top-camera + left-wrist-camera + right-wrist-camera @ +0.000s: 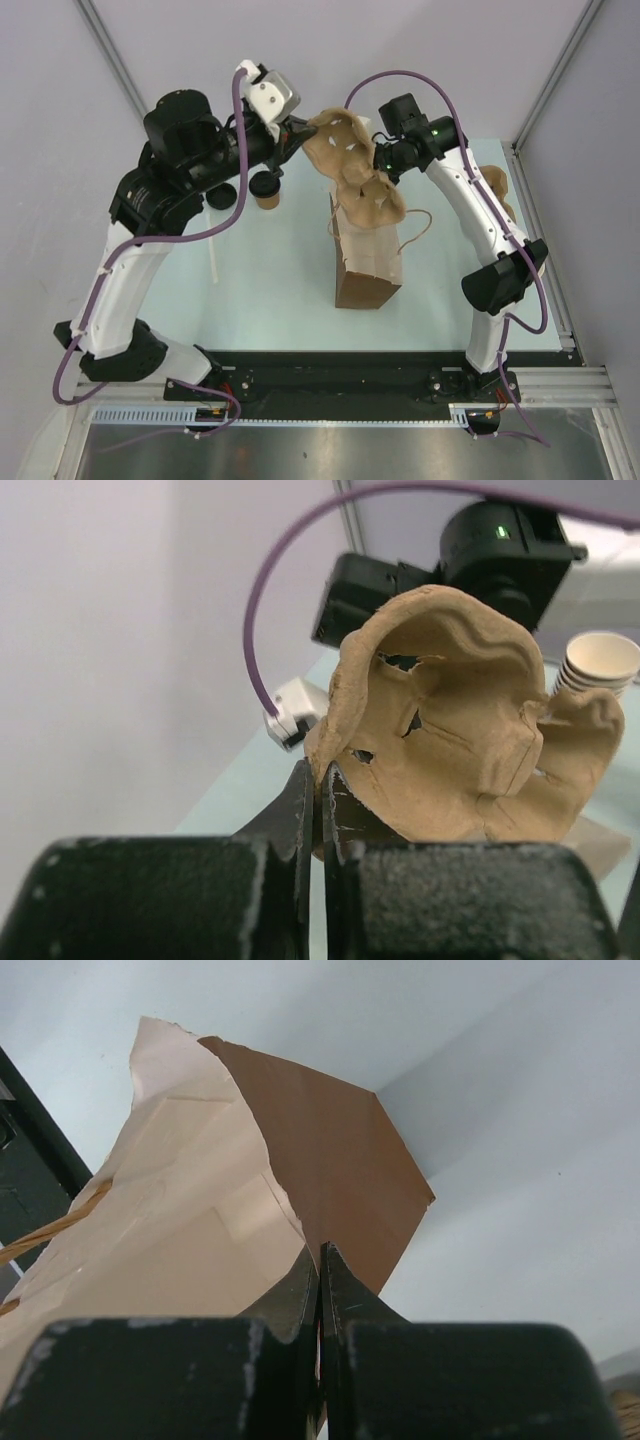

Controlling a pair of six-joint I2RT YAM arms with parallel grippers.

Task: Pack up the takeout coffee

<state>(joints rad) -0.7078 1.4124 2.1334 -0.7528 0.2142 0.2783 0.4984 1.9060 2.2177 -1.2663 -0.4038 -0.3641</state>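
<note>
L gripper (320,780): jaws pinched tight on the rim of the carrier (450,730), thin pulp edge betw. the tips. The carrier hangs tilted in the air over the mouth of the bag (365,265), low end at the opening; can't tell how deep it sits.

R gripper (320,1260): closed on the bag's top edge, paper clamped betw. the tips, holding that side up. The bag stands upright mid-bench (260,305), handle loop flopped out to the right.

Coffee (268,190): on the bench left of the bag, under the L wrist, lid on, apart from the bag, not yet packed. Cup stack (600,665) is at the far right, out of play.

Step in hand, prob.: feeding the carrier into the bag. To do it well:
- Level the carrier first, since a tilted one may snag the bag's rim.
- R should keep the mouth pulled wide and taut w/o lifting the bag off the bench.
- Lower straight down and slow; the pulp is slotted at the cup pockets and may rip.
- Watch the L elbow near the coffee, as a knock could tip it.
</note>
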